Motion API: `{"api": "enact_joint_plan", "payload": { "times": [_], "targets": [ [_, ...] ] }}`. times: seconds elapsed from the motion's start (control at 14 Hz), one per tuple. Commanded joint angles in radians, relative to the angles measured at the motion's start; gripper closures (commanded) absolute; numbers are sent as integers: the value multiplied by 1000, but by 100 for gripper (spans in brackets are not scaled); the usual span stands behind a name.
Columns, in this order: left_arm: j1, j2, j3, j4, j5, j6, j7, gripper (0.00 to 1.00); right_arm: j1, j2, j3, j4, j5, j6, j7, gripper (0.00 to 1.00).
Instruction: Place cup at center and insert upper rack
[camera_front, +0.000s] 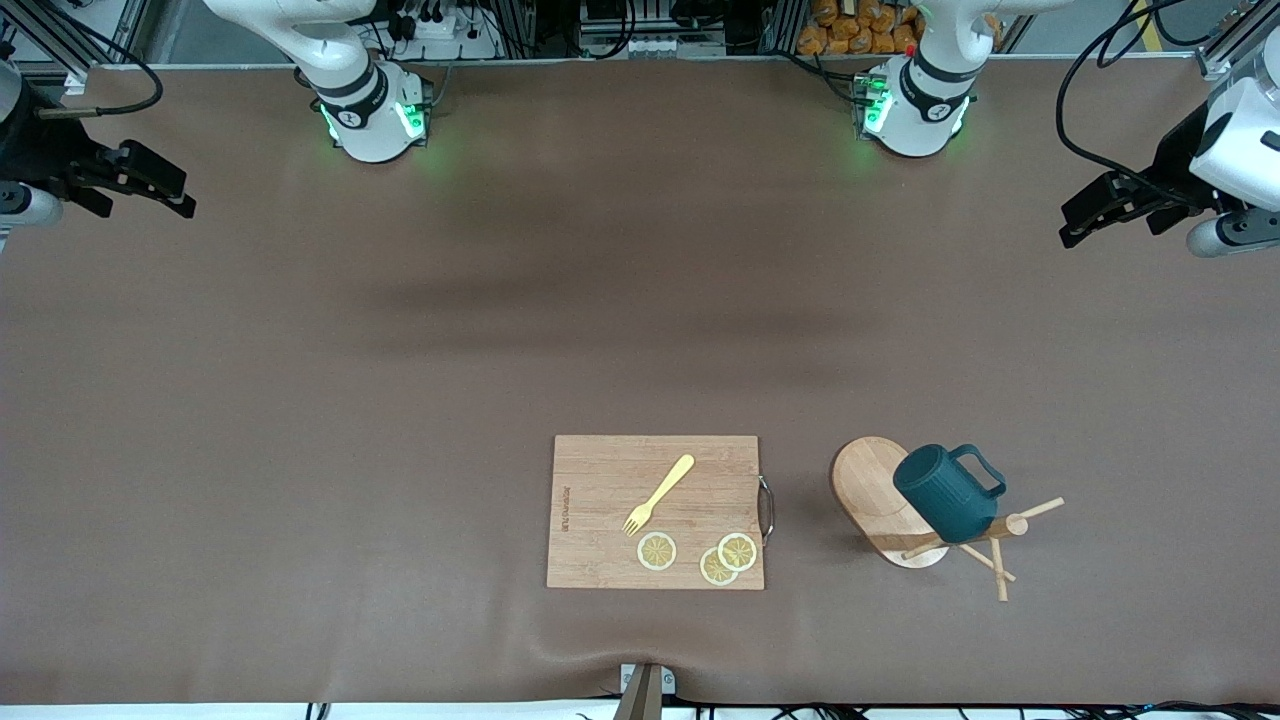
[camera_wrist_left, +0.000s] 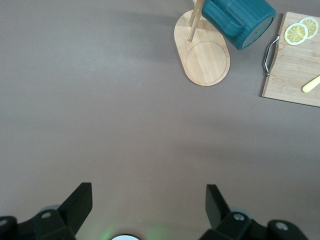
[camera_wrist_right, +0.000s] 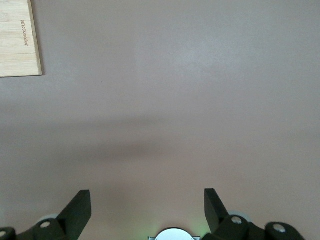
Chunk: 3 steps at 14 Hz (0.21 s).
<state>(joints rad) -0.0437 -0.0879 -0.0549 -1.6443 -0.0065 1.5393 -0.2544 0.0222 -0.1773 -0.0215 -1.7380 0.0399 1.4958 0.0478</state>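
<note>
Brown matting covered the whole table (camera_front: 400, 400) when we looked. Toward the left arm's end, near the front camera, we saw the upper rack (camera_front: 880, 490), a wooden mug tree on an oval base, with the teal cup (camera_front: 945, 495) hanging tilted on its pegs. Just beside it lay a wooden cutting board (camera_front: 600, 500) carrying a yellow fork (camera_front: 660, 493) and three lemon slices (camera_front: 657, 551). We found the left gripper (camera_front: 1100, 208) waiting over its end of the table, fingers (camera_wrist_left: 80, 202) apart and holding nothing. We found the right gripper (camera_front: 150, 180) likewise, fingers (camera_wrist_right: 80, 207) spread, empty.
</note>
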Motion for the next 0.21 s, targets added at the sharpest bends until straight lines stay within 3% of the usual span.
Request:
{"api": "enact_joint_plan", "payload": {
  "times": [0.0, 0.14],
  "targets": [
    [-4, -24, 0, -11, 3, -11, 10, 0, -10, -17, 6, -15, 12, 8, -6, 0],
    [-4, -24, 0, -5, 13, -16, 10, 0, -8, -19, 6, -14, 12, 0, -6, 0]
  ]
}}
